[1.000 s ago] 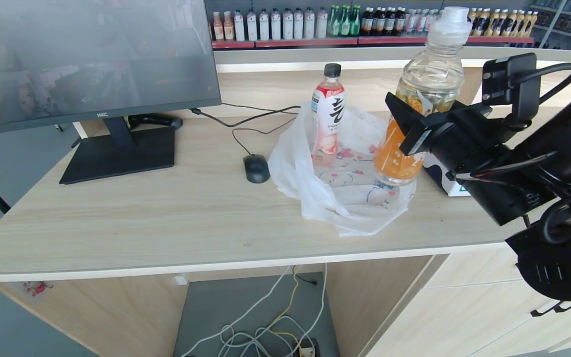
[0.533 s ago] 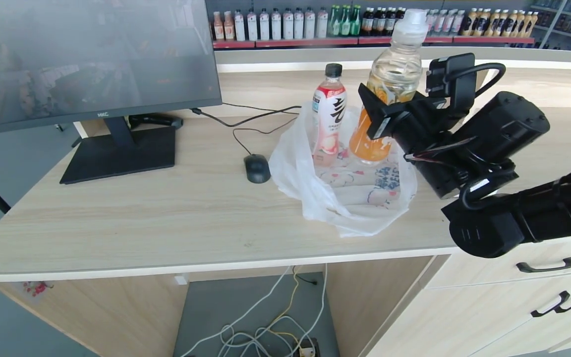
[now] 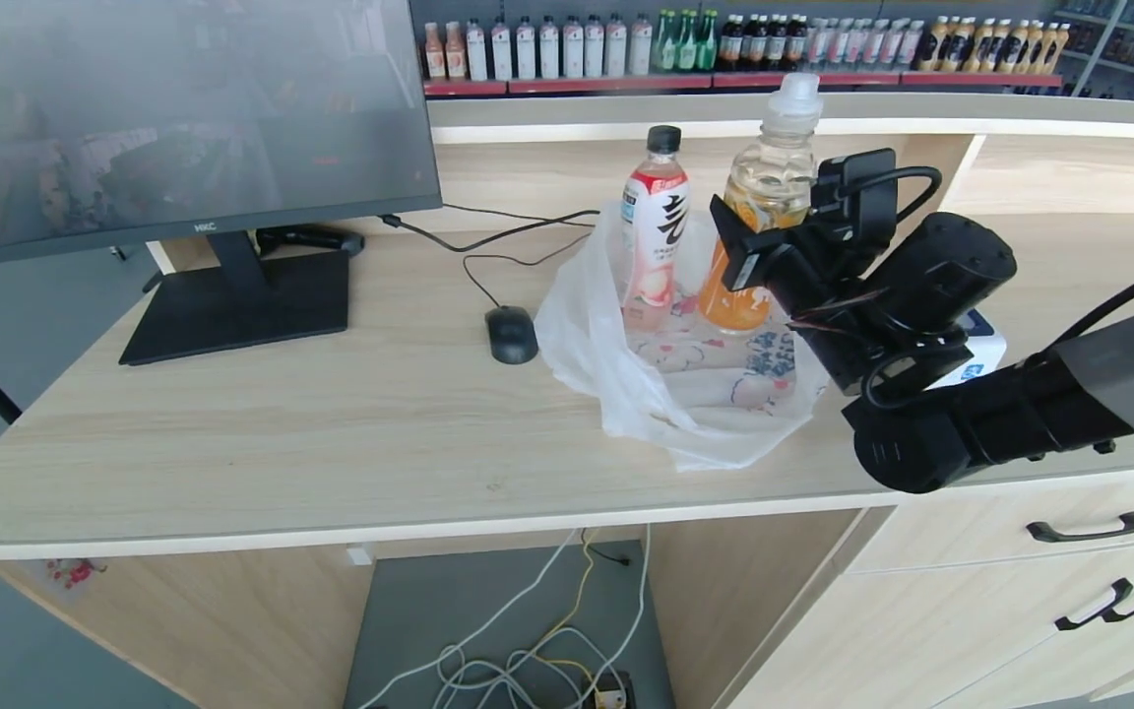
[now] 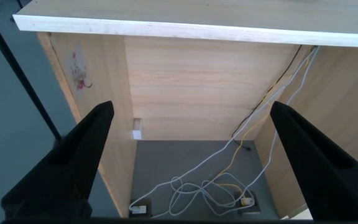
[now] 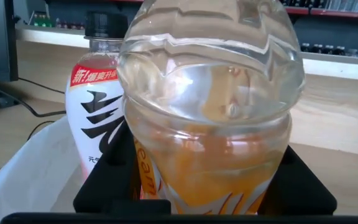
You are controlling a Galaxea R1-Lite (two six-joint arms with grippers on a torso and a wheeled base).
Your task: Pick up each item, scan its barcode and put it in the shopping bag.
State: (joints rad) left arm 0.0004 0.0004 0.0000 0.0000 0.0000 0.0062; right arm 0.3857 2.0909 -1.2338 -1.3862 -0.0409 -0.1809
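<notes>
My right gripper (image 3: 762,248) is shut on an orange drink bottle (image 3: 762,212) with a white cap, held upright over the open white shopping bag (image 3: 685,374) on the counter. The bottle's base is down among the bag's folds. In the right wrist view the orange drink bottle (image 5: 213,124) stands between the gripper's black sides. A pink-labelled bottle (image 3: 653,231) with a black cap stands upright in the bag just left of it, and shows as the pink-labelled bottle (image 5: 101,124) in the right wrist view. My left gripper (image 4: 191,155) is open in front of the counter edge, holding nothing.
A monitor (image 3: 183,118) on its stand fills the counter's left; a mouse (image 3: 510,335) and cables lie beside the bag. A white and blue carton (image 3: 976,350) sits behind my right arm. Drawers with handles (image 3: 1084,532) are under the counter's right. Cables lie on the floor below.
My right arm carried the orange drink bottle leftward and down, from beside the bag to inside its opening next to the pink-labelled bottle.
</notes>
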